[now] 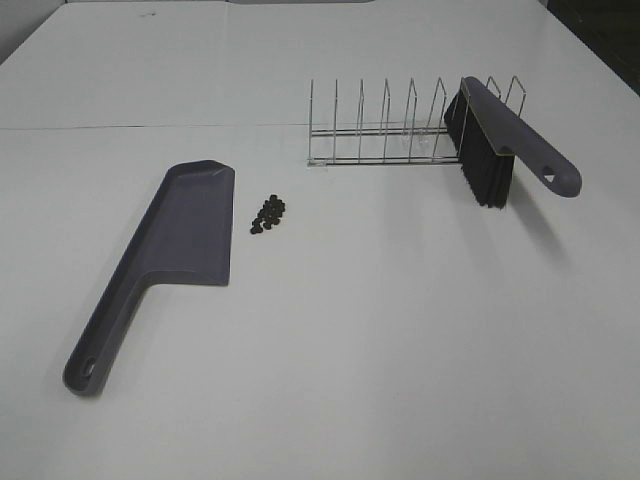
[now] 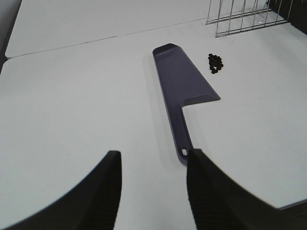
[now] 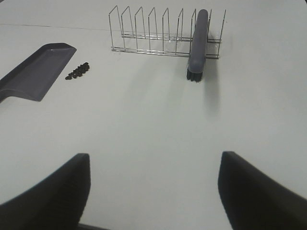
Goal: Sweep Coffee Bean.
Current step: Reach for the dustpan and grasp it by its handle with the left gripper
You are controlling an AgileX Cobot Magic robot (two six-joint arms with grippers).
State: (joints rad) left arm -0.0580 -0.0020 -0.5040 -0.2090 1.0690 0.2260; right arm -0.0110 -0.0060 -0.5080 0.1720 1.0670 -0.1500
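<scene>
Hovering over the table (image 1: 400, 350), the left gripper (image 2: 153, 158) is seen part open with nothing between its fingers. The right gripper (image 3: 153, 158) is spread wider and is also empty. No tool has been picked up yet, so the sweep is judged not started.

The coffee bean (image 1: 268, 214) pile is bunched tight on the table, well ahead of the left gripper. From the right gripper it is far ahead and off toward the left arm's side. The dustpan (image 2: 182, 86) is laid flat just beside the pile but not touching it. Its open edge is faced to the beans and its handle is pointed back at the left gripper, probably so it can be grabbed straight on and the beans pushed a short way in.

The brush (image 3: 197, 43) is stood in a slot of the wire rack (image 1: 385, 158), straight ahead of the right gripper, bristles down. Its handle is stuck out past the rack toward that gripper and raised off the table, likely so fingers can be closed round it. The rack's other slots are seen empty.
</scene>
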